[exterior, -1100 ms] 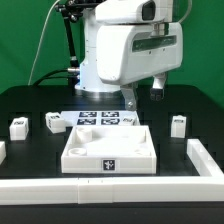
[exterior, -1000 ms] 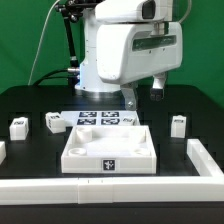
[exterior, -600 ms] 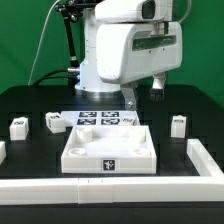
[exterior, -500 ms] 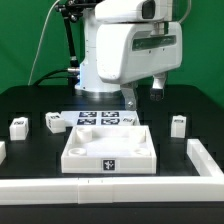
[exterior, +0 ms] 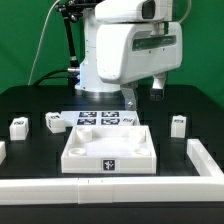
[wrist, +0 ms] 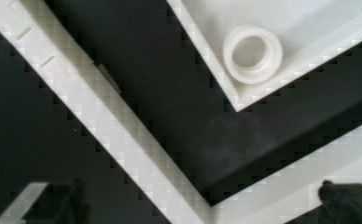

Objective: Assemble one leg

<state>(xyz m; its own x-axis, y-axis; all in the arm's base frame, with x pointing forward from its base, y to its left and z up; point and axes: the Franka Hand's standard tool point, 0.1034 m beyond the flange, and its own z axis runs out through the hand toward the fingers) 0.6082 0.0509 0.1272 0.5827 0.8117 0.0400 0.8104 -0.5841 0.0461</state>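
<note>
The tray (exterior: 85,163) is sitting mid-table, the marker board (exterior: 100,119) lying just behind it — first leg (exterior: 18,127) and second leg (exterior: 52,122) are standing at the exterior view's left, third leg (exterior: 178,125) at its right.

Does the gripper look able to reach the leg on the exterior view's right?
Probably yes: that leg stands alone, apart from the tray, with nothing over it, and the open gripper hangs nearby.

The place is a robotics laboratory test cell, shown by the white robot arm (exterior: 125,50) over a black table (exterior: 30,152) edged with a white rail (exterior: 110,186), the plain green backdrop (exterior: 20,40), the marker board (exterior: 100,118), and printed square tags on a leg (exterior: 18,127) and the tray (exterior: 108,164).
</note>
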